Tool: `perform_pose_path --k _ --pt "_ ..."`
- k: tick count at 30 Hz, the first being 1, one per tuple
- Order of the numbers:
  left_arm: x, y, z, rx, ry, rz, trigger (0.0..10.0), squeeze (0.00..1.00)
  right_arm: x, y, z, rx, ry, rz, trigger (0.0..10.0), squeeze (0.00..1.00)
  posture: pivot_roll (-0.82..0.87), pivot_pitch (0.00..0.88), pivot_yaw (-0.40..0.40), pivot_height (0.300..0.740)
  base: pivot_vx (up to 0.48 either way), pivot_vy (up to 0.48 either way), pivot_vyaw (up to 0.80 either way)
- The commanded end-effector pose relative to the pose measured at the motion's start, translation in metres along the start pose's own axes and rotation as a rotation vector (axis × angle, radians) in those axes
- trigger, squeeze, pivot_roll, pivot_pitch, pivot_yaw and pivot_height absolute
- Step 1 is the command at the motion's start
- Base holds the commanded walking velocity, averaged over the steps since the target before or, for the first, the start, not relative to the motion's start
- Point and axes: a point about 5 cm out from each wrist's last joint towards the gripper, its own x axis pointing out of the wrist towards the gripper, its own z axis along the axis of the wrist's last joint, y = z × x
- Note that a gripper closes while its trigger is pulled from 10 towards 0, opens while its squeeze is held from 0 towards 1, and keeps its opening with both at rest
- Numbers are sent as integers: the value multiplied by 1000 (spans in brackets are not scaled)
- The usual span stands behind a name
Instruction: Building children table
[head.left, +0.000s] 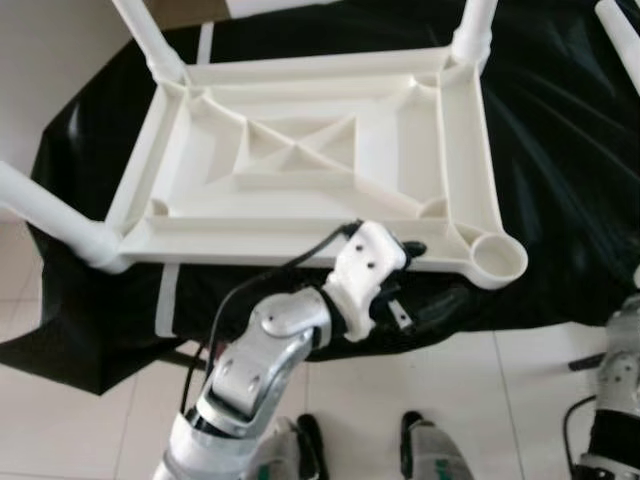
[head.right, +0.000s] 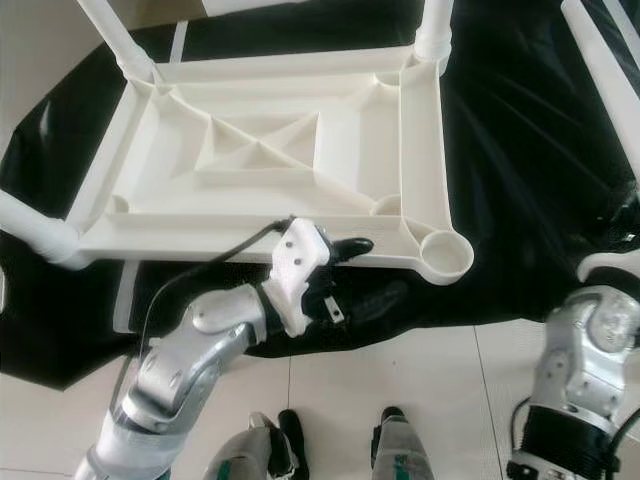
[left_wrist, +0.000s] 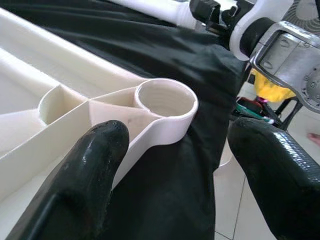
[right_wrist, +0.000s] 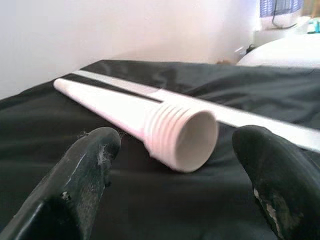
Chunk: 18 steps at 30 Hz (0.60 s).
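The left gripper (left_wrist: 172, 165) is open, its jaws wide apart near the table's empty leg socket (left_wrist: 165, 100) at 5 o'clock. The right gripper (right_wrist: 185, 165) is open too, by the threaded end of a loose white table leg (right_wrist: 150, 120). The upside-down white table top (head.left: 300, 160) lies on a black cloth (head.left: 560, 150).
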Motion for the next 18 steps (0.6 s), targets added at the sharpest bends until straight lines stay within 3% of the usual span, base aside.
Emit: perform_pose_path --k 1,7,18 --pt "-3 -12 -1 -10 7 -154 10000 0 0 -7 -5 -12 32 -19 10000 0 -70 294 145 740 0 0 0" --pt "-5 -15 4 8 10 -183 10000 0 10 -10 -1 -25 39 -4 10000 0 -68 303 157 740 0 0 0" --pt "-8 -17 8 7 20 -186 10000 0 18 3 -2 38 94 89 10000 0 -45 323 174 740 0 0 0"
